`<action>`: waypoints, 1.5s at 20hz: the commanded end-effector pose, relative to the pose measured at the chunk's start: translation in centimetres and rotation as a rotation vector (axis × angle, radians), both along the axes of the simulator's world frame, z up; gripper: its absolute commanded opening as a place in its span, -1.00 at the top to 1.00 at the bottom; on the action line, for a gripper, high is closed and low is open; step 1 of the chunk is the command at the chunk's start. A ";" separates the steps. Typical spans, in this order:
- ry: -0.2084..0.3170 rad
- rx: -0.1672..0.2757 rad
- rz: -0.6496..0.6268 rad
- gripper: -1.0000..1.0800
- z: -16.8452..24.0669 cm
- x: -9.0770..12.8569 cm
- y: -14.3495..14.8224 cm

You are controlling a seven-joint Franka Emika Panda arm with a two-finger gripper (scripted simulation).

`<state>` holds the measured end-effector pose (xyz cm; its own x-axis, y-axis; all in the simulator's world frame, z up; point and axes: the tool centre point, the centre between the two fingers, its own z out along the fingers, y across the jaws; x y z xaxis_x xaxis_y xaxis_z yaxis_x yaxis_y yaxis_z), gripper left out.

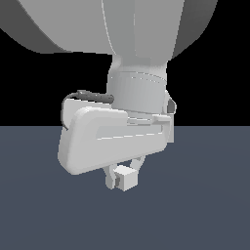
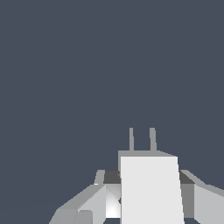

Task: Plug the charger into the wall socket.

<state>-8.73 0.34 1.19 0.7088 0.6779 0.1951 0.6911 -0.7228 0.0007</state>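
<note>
White, boxy and unmarked, one charger (image 1: 127, 178) sits clamped in my gripper (image 1: 122, 177), held above the dark blue-grey counter (image 1: 205, 195). No brand, label or writing is legible on any surface. In the wrist view, my gripper (image 2: 148, 192) shows one finger on each side of the charger (image 2: 151, 188), pressed against its flanks. Count: two thin grey prongs (image 2: 152, 139) project from the charger's far face, side by side and parallel.

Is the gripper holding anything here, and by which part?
Yes: the charger, clamped by its side faces between the fingers, its two prongs pointing away from the gripper.
</note>
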 end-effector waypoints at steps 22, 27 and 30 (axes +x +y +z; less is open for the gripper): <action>-0.003 0.003 -0.253 1.00 2.3 3.0 -0.7; -0.004 0.005 -0.395 1.00 3.5 4.6 -1.5; -0.005 0.005 -0.479 1.00 4.3 5.4 -2.0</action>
<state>-3.75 -1.41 5.06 0.9274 0.3154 0.2010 0.3222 -0.9467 -0.0008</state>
